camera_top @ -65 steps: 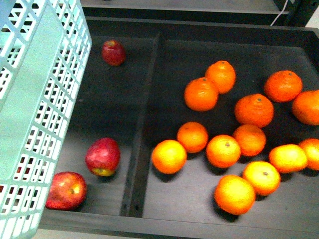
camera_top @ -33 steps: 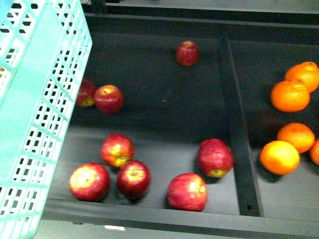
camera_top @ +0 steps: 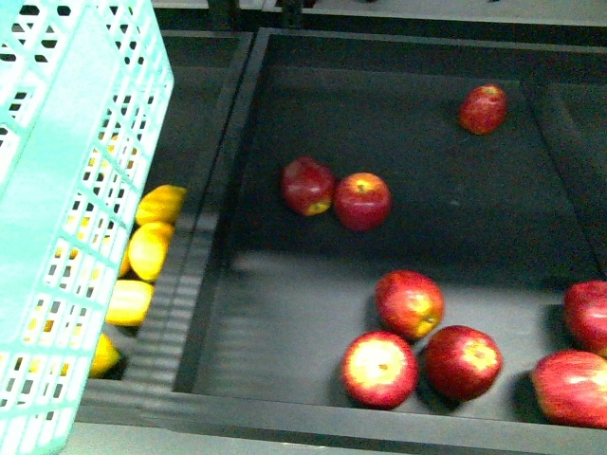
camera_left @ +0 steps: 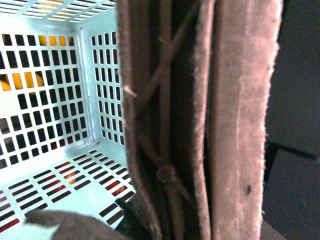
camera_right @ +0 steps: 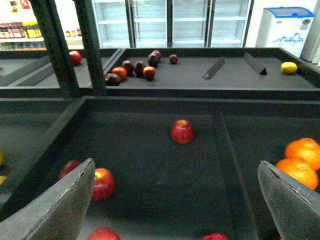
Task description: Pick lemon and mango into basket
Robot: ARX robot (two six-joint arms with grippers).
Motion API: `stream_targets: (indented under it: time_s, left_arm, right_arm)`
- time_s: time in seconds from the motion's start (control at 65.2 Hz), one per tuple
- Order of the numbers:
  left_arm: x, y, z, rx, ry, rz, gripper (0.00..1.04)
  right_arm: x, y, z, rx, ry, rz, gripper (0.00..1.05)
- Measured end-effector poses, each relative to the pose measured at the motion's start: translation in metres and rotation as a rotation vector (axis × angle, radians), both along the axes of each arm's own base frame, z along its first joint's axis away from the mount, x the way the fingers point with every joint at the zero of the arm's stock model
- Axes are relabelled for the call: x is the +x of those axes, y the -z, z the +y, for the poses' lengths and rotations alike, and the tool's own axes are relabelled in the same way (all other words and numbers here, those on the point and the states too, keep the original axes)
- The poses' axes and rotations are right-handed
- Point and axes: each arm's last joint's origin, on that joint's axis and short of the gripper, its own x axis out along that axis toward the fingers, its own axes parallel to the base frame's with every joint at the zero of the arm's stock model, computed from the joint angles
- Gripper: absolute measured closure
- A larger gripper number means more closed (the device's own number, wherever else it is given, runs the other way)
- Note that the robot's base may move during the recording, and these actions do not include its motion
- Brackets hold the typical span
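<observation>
My right fingers (camera_right: 65, 205) were spread wide with nothing between them, and they hung over the compartment of red apples (camera_right: 182, 131), with the oranges (camera_right: 302, 150) beyond a divider to one side. Of my left fingers I saw almost nothing. The brownish handles (camera_left: 240, 125) filled that wrist view, and a grey shape low in it (camera_left: 65, 223) was perhaps one pad. I judged these fingers to be pinching the handles, because the basket (camera_top: 66, 190) hung tilted in the air on my left side. Its floor, where I could see it, carried no fruit.

Several lemons (camera_top: 159, 204) lay in the narrow compartment left of the apples, partly behind the basket wall. I could not see the mango.

The dangers, as I judged them:
- **Wrong fruit:** my open hand was above the apples, so it could close on one of them.
- **Collision:** to reach the mango, the right arm had to cross the divider (camera_top: 223, 190) and pass near the basket, so it could strike either of them.
- **Blocked sight:** the basket hid part of the yellow fruits from the front camera, which made the aim uncertain.
- **Slipping:** the smooth mango could slide out of the pads.
</observation>
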Motion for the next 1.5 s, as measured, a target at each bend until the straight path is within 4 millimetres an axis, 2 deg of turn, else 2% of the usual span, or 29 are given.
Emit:
stream_targets:
  time_s: [1.32, 1.412, 1.458, 1.504]
  left_arm:
    - [0.0, 0.0, 0.002, 0.029, -0.03, -0.001, 0.91]
    - [0.005, -0.004, -0.001, 0.131, 0.147, 0.161, 0.91]
    - [0.017, 0.0, -0.009, 0.3, 0.341, 0.22, 0.91]
    - [0.028, 0.007, -0.017, 0.38, 0.437, 0.233, 0.91]
  right_arm:
    - [0.0, 0.0, 0.0, 0.0, -0.009, 0.0, 0.09]
    - [0.0, 0.0, 0.0, 0.0, -0.005, 0.001, 0.09]
    - [0.0, 0.0, 0.0, 0.0, -0.005, 0.0, 0.09]
    - [0.0, 0.0, 0.0, 0.0, -0.005, 0.0, 0.09]
